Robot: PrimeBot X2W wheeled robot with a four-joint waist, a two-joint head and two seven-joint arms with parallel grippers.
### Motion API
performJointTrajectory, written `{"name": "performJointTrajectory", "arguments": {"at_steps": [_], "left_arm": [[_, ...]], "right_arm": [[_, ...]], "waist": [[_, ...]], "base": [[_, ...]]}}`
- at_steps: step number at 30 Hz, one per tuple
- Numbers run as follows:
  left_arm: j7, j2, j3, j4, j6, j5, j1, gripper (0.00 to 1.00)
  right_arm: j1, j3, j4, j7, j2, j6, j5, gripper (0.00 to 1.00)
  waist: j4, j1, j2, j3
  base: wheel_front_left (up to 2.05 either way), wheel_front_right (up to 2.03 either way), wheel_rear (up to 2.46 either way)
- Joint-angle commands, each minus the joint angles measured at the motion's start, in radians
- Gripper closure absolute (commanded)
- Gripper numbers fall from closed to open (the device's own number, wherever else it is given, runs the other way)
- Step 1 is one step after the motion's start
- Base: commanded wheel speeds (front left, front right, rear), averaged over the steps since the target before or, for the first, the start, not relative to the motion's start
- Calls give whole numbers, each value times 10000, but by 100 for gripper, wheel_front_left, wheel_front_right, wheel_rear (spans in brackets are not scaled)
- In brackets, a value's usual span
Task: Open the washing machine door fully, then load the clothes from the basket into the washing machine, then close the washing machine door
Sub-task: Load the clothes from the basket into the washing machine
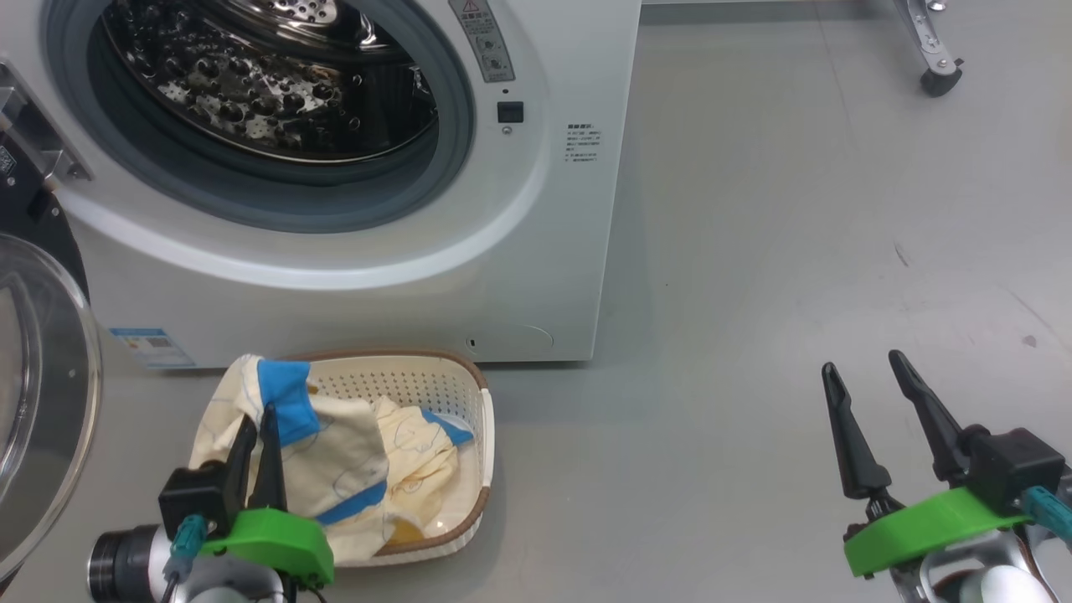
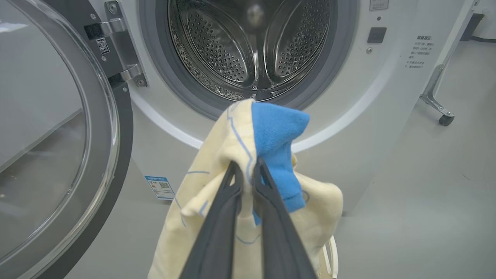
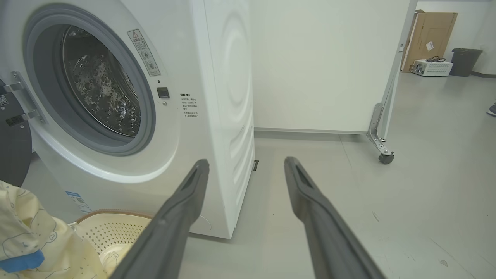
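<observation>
Washing machine door [image 1: 46,394] open; yellow clothes [image 1: 335,452] (one lifted) in cream basket [image 1: 435,385].

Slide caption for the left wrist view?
Left gripper holding a yellow garment before the washing machine, door open.

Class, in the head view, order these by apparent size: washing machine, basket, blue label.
Largest to smallest:
washing machine
basket
blue label
The gaps are wide, so nearness to the camera does not change the order.

The grey floor [image 1: 754,251] carries the washing machine [image 1: 553,251] at the upper left of the head view. The basket [image 1: 479,469] stands on the floor just in front of the machine's base. A black caster [image 1: 940,80] of a metal frame rests at upper right, well apart
</observation>
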Motion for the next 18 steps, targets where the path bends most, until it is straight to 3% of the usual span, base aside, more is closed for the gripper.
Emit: {"name": "performJointTrajectory", "arguments": {"at_steps": [1, 18], "left_arm": [[-43, 290, 353, -406, 57, -101, -250, 100], [-30, 305, 224, -464, 145, -222, -273, 100]], "right_arm": [[-189, 239, -391, 19, -91, 73, 31, 0], [-198, 384, -397, 116, -91, 73, 7, 0]], "waist": [[11, 1, 0, 1], [-3, 1, 0, -32]], "base": [[0, 0, 0], [0, 0, 0]]}}
